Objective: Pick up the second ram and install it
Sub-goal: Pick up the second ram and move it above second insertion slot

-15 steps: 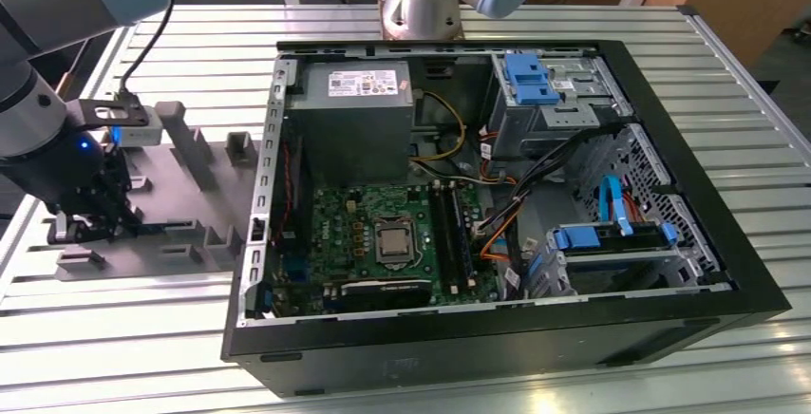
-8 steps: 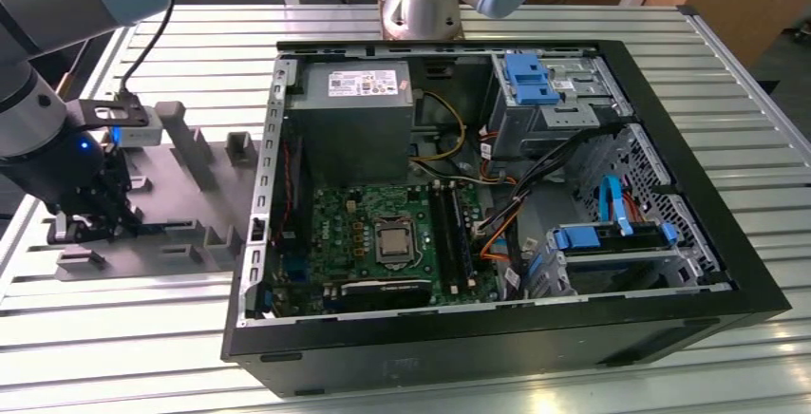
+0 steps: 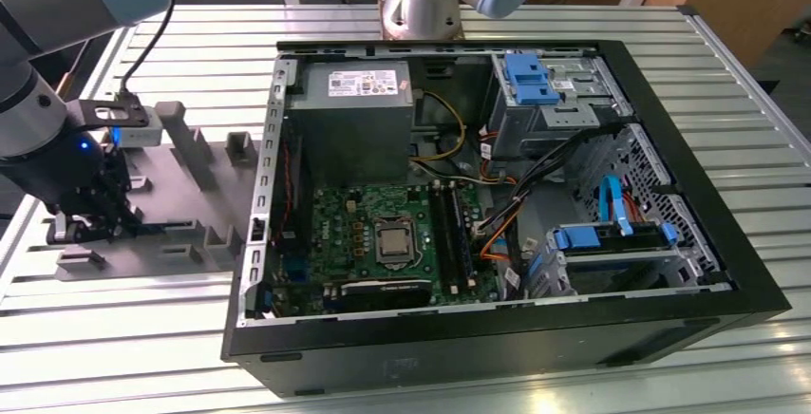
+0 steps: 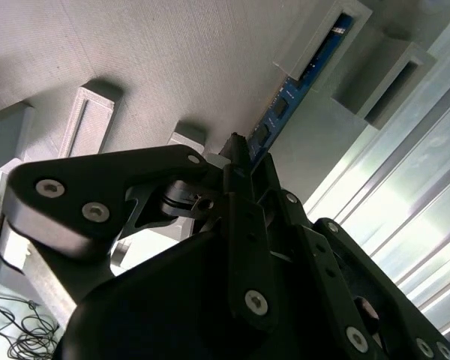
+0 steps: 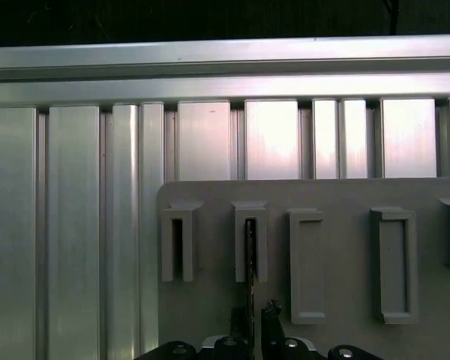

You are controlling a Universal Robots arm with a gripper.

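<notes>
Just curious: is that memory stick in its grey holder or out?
In: the second ram stands on edge in a slot of the grey holder, the gripper at one end.

My surface is a bed of long silver aluminium slats, set side by side with narrow grooves between them. Two things lie directly on it. A grey plastic fixture with upright slotted blocks sits flat at the exterior view's left, beneath my gripper. Just beside it, toward the exterior view's right, an open black computer case lies on its side.
</notes>
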